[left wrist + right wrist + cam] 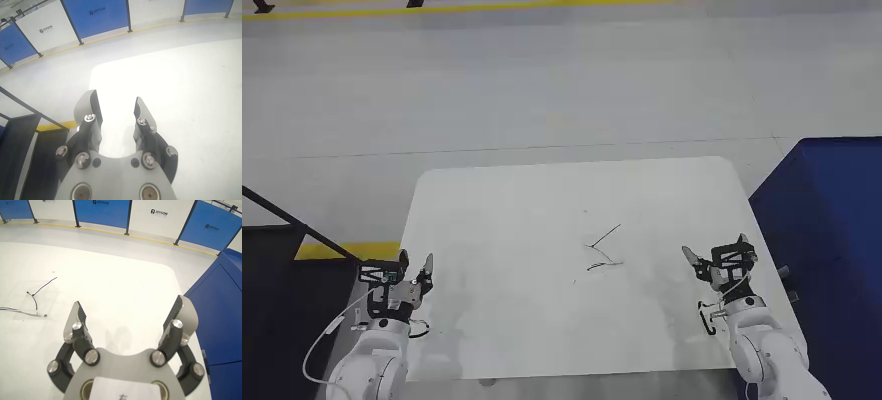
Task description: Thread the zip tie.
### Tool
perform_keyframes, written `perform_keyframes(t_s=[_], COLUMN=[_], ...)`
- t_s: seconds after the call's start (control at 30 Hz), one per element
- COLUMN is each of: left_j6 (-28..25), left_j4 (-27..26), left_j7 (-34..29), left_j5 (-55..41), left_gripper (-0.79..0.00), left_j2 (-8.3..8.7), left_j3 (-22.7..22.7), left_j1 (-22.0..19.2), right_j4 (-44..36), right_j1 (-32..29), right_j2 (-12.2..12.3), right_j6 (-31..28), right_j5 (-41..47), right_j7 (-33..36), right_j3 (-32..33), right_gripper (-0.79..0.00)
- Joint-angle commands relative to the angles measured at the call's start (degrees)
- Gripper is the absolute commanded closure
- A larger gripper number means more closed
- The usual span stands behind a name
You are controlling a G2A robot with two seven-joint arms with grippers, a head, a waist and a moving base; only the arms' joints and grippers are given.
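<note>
Thin black zip ties (604, 240) lie loose near the middle of the white table (512, 210); one straight one (44, 286) and a curved one (35, 303) rest on a clear sheet (34, 300), with a paler one (28, 314) beside them. My left gripper (414, 268) sits at the table's near left corner, open and empty (116, 106). My right gripper (714, 254) is at the near right edge, open wide with nothing between its fingers (128, 311). Both are well away from the ties.
A blue cabinet (832, 240) stands close against the table's right side. A dark barrier frame (287, 225) runs past the left corner. Blue and white fence panels (102, 213) stand far beyond the table.
</note>
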Motion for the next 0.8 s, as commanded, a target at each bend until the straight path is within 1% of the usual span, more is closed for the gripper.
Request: perform_keyframes(t_s=[0.0,0.33,0.37,0.43,0.5,0.53,0.57,0.6,0.67,0.7,0.77], left_j6=[0.0,0.0,0.0,0.0,0.0,0.0,0.0,0.0,0.0,0.0,0.0], left_j4=[0.0,0.0,0.0,0.0,0.0,0.0,0.0,0.0,0.0,0.0,0.0], left_j7=[0.0,0.0,0.0,0.0,0.0,0.0,0.0,0.0,0.0,0.0,0.0], left_j5=[0.0,0.0,0.0,0.0,0.0,0.0,0.0,0.0,0.0,0.0,0.0], left_gripper=[-0.341,-0.345,-0.785,-0.785,-0.785,-0.785,-0.785,-0.785,-0.785,-0.785,-0.785], left_j2=[0.0,0.0,0.0,0.0,0.0,0.0,0.0,0.0,0.0,0.0,0.0], left_j3=[0.0,0.0,0.0,0.0,0.0,0.0,0.0,0.0,0.0,0.0,0.0], left_j1=[0.0,0.0,0.0,0.0,0.0,0.0,0.0,0.0,0.0,0.0,0.0], right_j4=[0.0,0.0,-0.2,-1.2,-2.5,-3.4,-4.3,-4.7,-4.2,-3.9,-1.9], right_j1=[0.0,0.0,0.1,1.3,3.1,4.4,5.9,7.6,12.3,14.8,18.9], right_j2=[0.0,0.0,0.0,-0.1,-0.3,-0.4,-0.5,-0.5,-0.7,-0.7,-0.8], right_j6=[0.0,0.0,-0.4,-1.7,-2.8,-3.1,-4.8,-6.6,-6.8,-7.4,-7.6], right_j5=[0.0,0.0,0.6,2.8,5.4,7.8,10.9,14.7,23.4,28.1,34.9], right_j7=[0.0,0.0,0.2,2.2,8.0,11.8,16.5,21.7,32.4,36.6,42.9], right_j3=[0.0,0.0,-0.1,-0.5,-2.0,-3.0,-4.2,-5.0,-5.6,-5.9,-6.2], right_gripper=[-0.785,-0.785,-0.785,-0.785,-0.785,-0.785,-0.785,-0.785,-0.785,-0.785,-0.785])
